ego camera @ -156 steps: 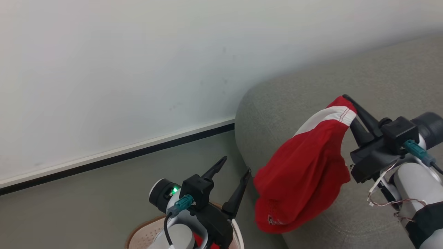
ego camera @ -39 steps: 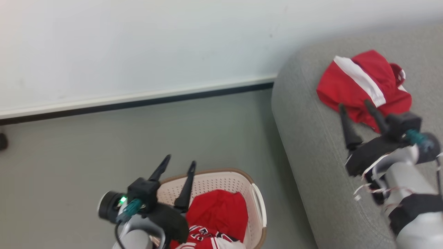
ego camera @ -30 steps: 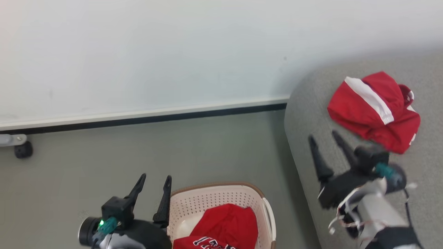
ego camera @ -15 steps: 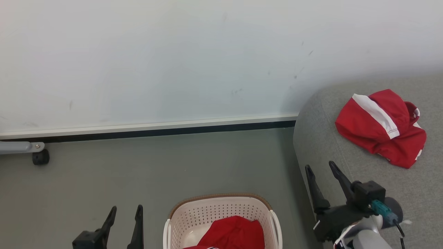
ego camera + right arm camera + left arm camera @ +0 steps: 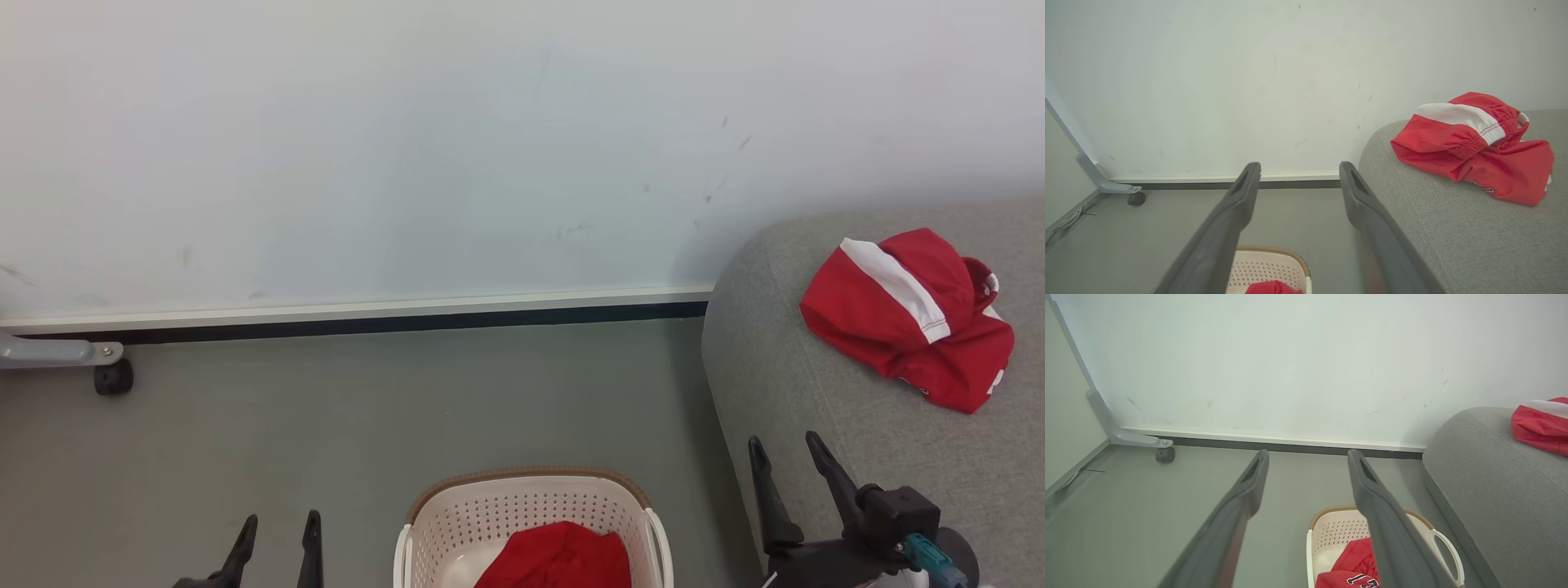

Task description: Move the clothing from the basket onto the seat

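Right hand (image 5: 782, 438) back from 1 garment (image 5: 939, 359)

Black two-finger robot grippers
left gripper (image 5: 282, 521) and right gripper (image 5: 783, 443): long tapered dark fingers; the right has a boxy black mount (image 5: 898, 513) and a teal connector (image 5: 928, 552).

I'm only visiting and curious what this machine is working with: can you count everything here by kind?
Light grey fabric sofa seat: 1
Cream-white perforated plastic basket: 1
Red sports garments with white trim: 2 (one on the seat, one in the basket)
Dark two-fingered end effectors: 2 (left, right, both open)
Small black caster wheel: 1
Total: 7
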`<state>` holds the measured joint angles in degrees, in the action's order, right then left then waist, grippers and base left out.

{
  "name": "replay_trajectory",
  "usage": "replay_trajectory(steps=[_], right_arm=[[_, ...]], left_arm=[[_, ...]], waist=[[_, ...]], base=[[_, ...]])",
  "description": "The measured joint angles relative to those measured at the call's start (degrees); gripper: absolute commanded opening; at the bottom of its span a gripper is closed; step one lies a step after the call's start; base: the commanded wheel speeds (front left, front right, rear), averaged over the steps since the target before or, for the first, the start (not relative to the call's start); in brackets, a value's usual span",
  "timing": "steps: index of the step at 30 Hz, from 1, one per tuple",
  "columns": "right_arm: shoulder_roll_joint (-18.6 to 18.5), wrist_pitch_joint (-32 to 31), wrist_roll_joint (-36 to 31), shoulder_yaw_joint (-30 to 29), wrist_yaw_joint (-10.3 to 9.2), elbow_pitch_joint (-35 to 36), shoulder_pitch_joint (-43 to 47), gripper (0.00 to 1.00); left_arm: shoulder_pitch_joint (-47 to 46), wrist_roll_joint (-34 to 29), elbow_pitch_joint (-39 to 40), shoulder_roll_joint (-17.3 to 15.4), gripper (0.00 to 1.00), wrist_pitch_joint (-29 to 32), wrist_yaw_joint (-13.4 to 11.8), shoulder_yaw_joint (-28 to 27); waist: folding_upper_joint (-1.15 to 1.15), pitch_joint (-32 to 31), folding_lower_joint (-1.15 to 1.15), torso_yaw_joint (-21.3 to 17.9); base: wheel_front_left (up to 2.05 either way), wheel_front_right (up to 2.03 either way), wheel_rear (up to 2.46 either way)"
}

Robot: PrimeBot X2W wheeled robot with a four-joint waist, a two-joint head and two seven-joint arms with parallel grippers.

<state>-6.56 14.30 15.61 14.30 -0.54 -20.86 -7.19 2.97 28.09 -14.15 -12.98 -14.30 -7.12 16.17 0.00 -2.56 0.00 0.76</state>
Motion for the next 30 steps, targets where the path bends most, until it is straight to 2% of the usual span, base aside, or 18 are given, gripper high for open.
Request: replay_trajectory(steps=[14,30], right_arm=[[-0.07,0.00,-0.01,-0.85,-0.98,3.41,2.48,1.00],[-0.22,0.00,-0.01,-1.48,-1.08,5.58,3.64,1.00]], left_arm=[[1.12,-1.47,1.44,0.93,1.00,0.00,0.00,-2.31],[1.41,-3.43,2.32,1.82,1.00,0.00,0.00,-3.00]], waist=[[0.00,-0.15,0.00,0.06],[0.00,0.72,0.00,-0.08]], base=[[0.00,0.00,0.00],[0.00,0.00,0.00]])
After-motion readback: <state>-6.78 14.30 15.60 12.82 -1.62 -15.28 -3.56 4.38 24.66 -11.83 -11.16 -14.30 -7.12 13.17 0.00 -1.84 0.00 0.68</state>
